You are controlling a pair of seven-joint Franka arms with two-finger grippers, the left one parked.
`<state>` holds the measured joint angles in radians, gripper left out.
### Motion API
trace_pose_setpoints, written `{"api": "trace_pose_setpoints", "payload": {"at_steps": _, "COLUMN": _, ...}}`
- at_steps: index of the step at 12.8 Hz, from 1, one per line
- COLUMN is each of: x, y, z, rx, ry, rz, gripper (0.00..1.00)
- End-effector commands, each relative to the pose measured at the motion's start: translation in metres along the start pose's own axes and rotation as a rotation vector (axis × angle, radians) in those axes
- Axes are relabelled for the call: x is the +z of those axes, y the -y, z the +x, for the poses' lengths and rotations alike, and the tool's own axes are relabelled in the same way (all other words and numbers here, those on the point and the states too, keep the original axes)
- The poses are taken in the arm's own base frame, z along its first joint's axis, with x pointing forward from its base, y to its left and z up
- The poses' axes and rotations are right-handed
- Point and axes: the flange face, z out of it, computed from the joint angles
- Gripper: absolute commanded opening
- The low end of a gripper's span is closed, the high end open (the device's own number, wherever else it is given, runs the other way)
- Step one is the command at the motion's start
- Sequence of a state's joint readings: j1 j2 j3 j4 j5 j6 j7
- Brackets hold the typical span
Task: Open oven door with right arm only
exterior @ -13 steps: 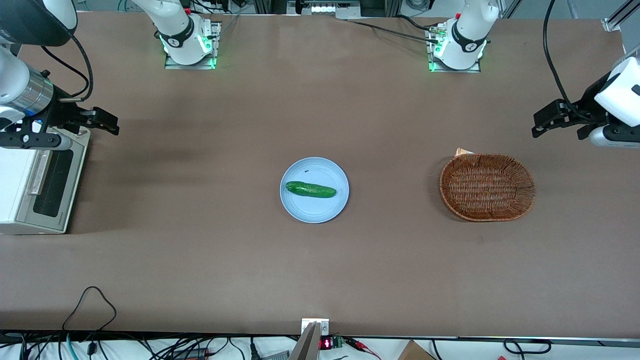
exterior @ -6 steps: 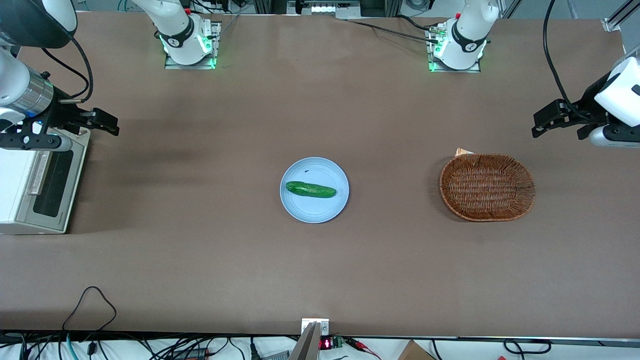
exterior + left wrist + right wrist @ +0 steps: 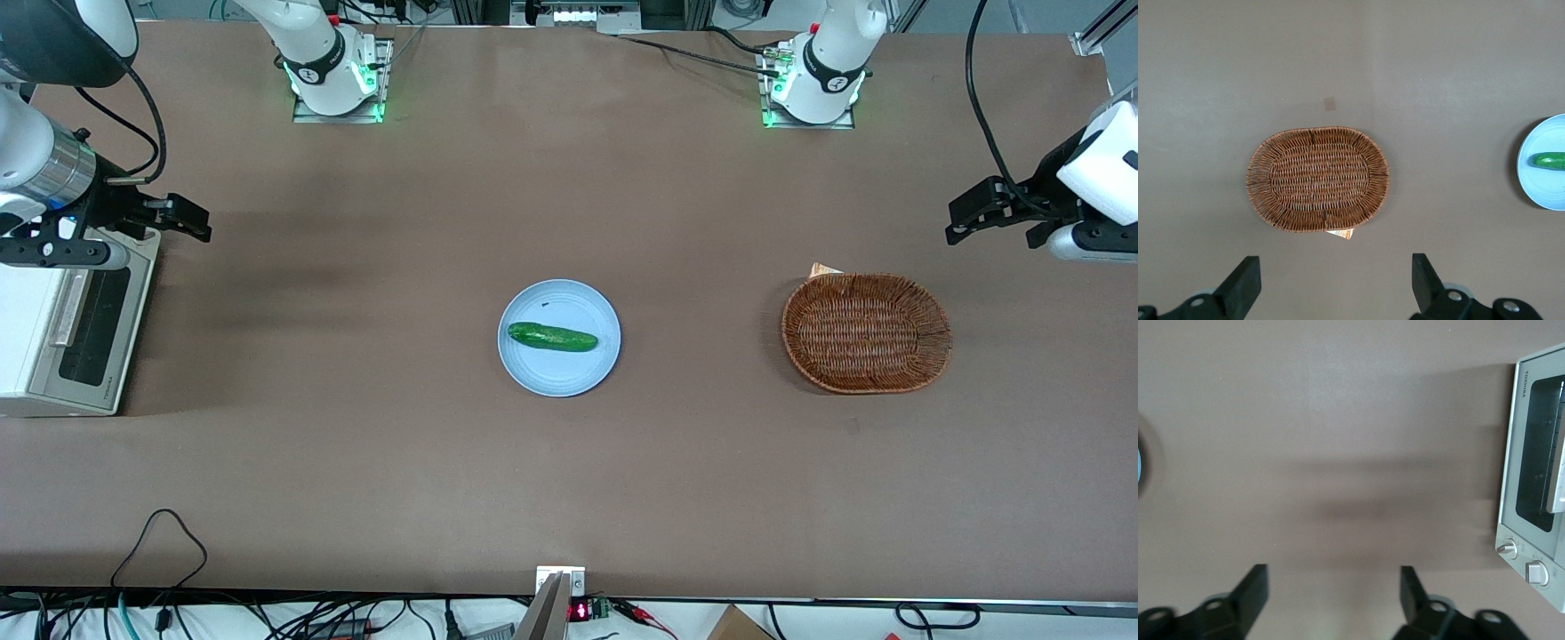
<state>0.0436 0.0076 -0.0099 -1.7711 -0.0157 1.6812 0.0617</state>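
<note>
The cream-white toaster oven (image 3: 27,329) stands at the working arm's end of the table. Its silver-grey oven door (image 3: 89,324) with dark glass window and bar handle (image 3: 67,307) is shut. It also shows in the right wrist view (image 3: 1535,473), with two knobs beside it. My right arm's gripper (image 3: 197,224) hovers above the table just past the oven's corner farthest from the front camera, not touching the door. Its fingers (image 3: 1251,590) stand wide apart with only bare table between them.
A light blue plate (image 3: 582,369) with a green cucumber (image 3: 552,337) lies mid-table. A wicker basket (image 3: 867,332) sits toward the parked arm's end, also in the left wrist view (image 3: 1318,179). Cables hang along the near table edge.
The right arm's wrist has shifted slightly; the gripper stays almost where it was. The oven door has not moved.
</note>
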Motion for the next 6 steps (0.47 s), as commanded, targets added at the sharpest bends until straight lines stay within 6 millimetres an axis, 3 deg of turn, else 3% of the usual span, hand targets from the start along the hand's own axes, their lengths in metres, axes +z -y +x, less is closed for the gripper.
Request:
{"api": "trace_pose_setpoints", "payload": {"at_steps": 1, "x": -0.0029, "y": 0.0004, "z": 0.0022, "rx": -0.015, "ry": 0.012, "rz": 0.003, "gripper": 0.23}}
{"api": "trace_pose_setpoints", "payload": {"at_steps": 6, "x": -0.0023, "y": 0.0024, "z": 0.0081, "rx": -0.023, "ry": 0.022, "rz": 0.0, "gripper": 0.02}}
